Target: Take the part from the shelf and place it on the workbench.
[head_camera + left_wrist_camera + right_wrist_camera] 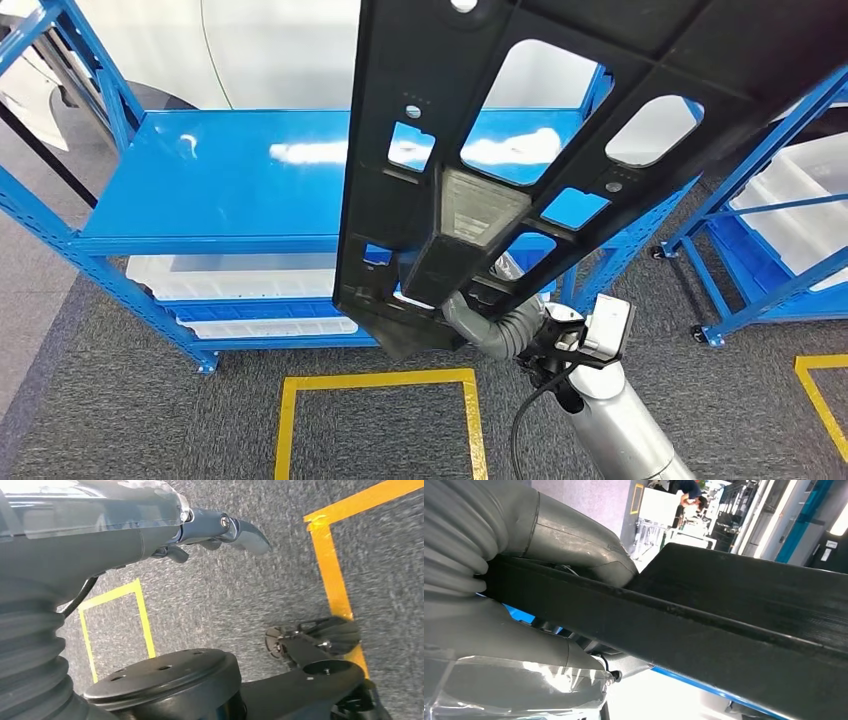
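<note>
Setting: grey carpet floor (120, 420) marked with yellow tape squares (377, 380); a blue shelf rack (220, 180) stands ahead, white bins (230, 275) on its lower levels, and a second blue rack (770, 230) with bins stands to the right.
Right hand: the right hand (470, 315) clasps the lower end of the part, thumb on one face and fingers behind the other; the right wrist view shows the grey thumb (574, 540) pressed on the black edge.
Part: a long black plastic panel (520, 130) with several cut-out windows and ribbing, held up off the shelf in front of the head camera, rising up and away from the hand, clear of the blue rack.
Handling: likely stiff and fairly light, but long, so it would lever hard against a grip at one end; the smooth moulded faces look slippery, and a ribbed edge near the middle would seem a steadier hold.
Left hand: the left hand (220, 530) hangs over the carpet, fingers loosely curled, holding nothing.
Writing: none legible; a raised grey block (480, 205) on the panel bears faint embossing too small to read.
</note>
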